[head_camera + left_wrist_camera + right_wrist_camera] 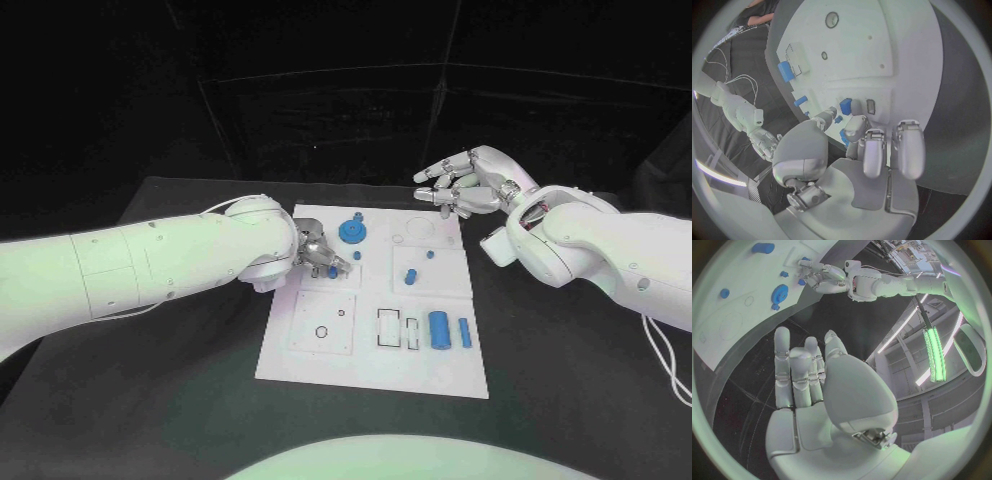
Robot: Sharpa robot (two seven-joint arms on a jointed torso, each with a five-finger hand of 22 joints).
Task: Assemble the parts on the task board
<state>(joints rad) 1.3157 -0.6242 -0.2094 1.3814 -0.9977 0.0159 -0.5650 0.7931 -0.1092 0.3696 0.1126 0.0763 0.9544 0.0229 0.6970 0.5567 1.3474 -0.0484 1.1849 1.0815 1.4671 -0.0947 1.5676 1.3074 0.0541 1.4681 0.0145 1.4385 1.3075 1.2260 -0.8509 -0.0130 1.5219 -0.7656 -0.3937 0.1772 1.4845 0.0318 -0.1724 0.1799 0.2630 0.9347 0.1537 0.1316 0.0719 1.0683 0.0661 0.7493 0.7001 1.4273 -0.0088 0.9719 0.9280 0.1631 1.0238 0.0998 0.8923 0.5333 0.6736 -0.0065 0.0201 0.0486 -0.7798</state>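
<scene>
We see a black table (188, 400) set against a dark backdrop of black panels (346, 90) that closes off everything beyond its far edge. From the right wrist we glimpse the room above: a long green-lit strip lamp (934, 352), a thinner pale light line (893, 336), and grey ceiling structure around them.
</scene>
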